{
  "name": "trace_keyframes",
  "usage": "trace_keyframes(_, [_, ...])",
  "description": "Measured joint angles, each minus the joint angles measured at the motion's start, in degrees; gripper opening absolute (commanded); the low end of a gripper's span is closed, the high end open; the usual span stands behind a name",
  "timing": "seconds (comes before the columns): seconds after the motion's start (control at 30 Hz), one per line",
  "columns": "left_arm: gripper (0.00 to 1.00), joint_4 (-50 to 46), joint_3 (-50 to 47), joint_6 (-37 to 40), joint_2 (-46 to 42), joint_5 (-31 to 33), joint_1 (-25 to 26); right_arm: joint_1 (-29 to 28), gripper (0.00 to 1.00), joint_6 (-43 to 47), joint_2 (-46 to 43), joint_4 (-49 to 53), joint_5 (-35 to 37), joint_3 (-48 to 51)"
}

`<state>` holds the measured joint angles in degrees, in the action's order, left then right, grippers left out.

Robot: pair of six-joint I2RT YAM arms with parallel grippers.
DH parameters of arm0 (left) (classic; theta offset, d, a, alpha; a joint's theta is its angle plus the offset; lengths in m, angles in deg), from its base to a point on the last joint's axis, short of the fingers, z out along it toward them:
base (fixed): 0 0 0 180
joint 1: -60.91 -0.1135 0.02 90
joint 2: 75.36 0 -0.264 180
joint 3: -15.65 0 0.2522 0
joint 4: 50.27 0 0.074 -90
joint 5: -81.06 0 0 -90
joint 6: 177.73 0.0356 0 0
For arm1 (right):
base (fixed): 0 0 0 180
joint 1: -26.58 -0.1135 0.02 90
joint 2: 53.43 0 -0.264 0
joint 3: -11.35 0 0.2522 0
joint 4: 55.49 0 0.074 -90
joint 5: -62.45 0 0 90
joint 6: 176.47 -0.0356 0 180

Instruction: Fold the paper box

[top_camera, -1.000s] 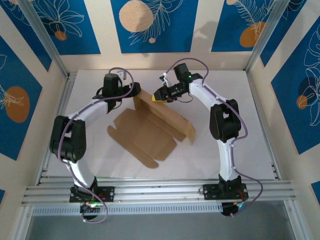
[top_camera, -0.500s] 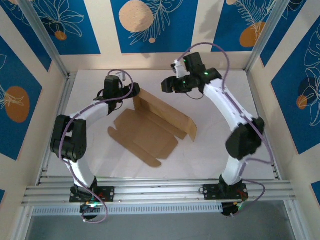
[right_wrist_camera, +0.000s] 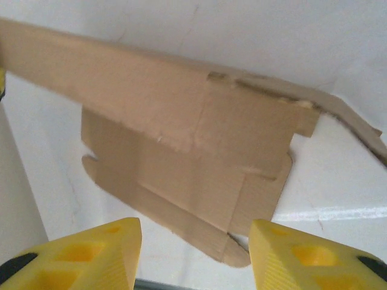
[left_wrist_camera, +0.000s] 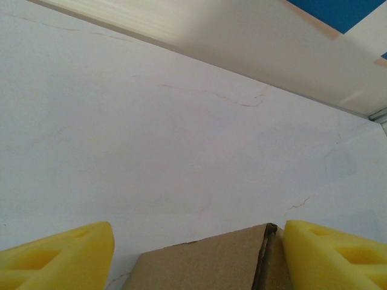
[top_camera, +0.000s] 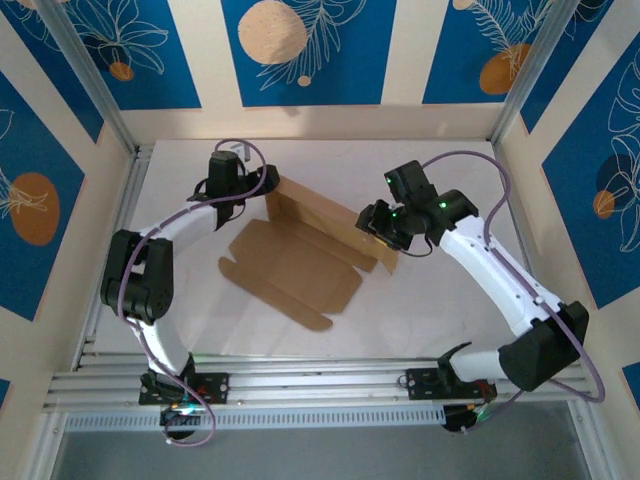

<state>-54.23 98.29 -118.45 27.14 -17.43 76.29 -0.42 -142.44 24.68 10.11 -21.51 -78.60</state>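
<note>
- Nearest the arm bases, the paper box [top_camera: 290, 268] lies on the white table [top_camera: 450, 300] near the middle, most of its creased sheet flat, with a long narrow flap along the near edge
- Just behind that flat part, 1 long panel stands up as a wall, running from far-left to near-right; in the right wrist view the box [right_wrist_camera: 181, 151] shows this wall with an end flap sticking out at its right end
- The right gripper [top_camera: 374, 223] hangs at the near-right end of the wall; in its wrist view the gripper [right_wrist_camera: 195, 241] has its 2 yellow fingers [right_wrist_camera: 91, 254] spread, nothing between them, the cardboard just ahead
- Farthest back, the left gripper [top_camera: 264, 183] sits at the far-left end of the wall; in its wrist view the gripper [left_wrist_camera: 196, 241] has its jaws apart, straddling a corner of the box [left_wrist_camera: 205, 263], which lies close against the right finger [left_wrist_camera: 332, 254] and clear of the other, so no clamp
- The step in hand looks like raising the side walls, the task being at an early stage
- To do it well, the left arm should steady its corner while the right pushes the end flap inward along its crease, low near the fold, so the wall does not tip or the sheet slide
</note>
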Motion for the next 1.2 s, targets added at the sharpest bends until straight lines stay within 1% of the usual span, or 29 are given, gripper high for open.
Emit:
trace_keyframes(0.3, [0.73, 0.07, -0.17, -0.87, 0.0, 0.0, 0.04, 1.31, 0.59, -4.15, 7.65, -5.35, -0.31, 0.11])
trace_keyframes(0.47, [0.73, 0.26, -0.37, -2.01, 0.0, 0.11, 0.11, 3.63, 0.63, -4.22, 10.4, -10.62, -3.69, 0.11])
trace_keyframes(0.57, [0.73, 0.24, -0.46, -2.69, -0.09, 0.22, 0.13, 5.62, 0.63, -3.3, 12.59, -14.32, -7.41, 0.07])
trace_keyframes(0.7, [0.73, -0.42, -1.03, -4.15, -0.81, 0.24, 0.33, 8.59, 0.62, -1.38, 14.99, -19.56, -14.14, -0.2])
trace_keyframes(0.83, [0.72, -1.95, -2.03, -5.86, -2.45, 1.25, 0.37, 10.91, 0.6, 1.84, 17.57, -21.57, -19.8, -3.1])
trace_keyframes(0.97, [0.72, -2.56, -4.81, -8.04, -5.27, 2.16, 0.37, 11.93, 0.58, 5.4, 20.37, -22.82, -23.78, -6.34])
trace_keyframes(1.03, [0.72, -2.93, -6.23, -8.87, -6.8, 2.36, 0.35, 12.33, 0.57, 6.6, 21.14, -24.24, -25.99, -6.43])
trace_keyframes(1.2, [0.72, -3.04, -9.55, -10.29, -9.97, 2.86, 0.39, 13.46, 0.55, 6.67, 23.32, -29.59, -31.19, -6.4])
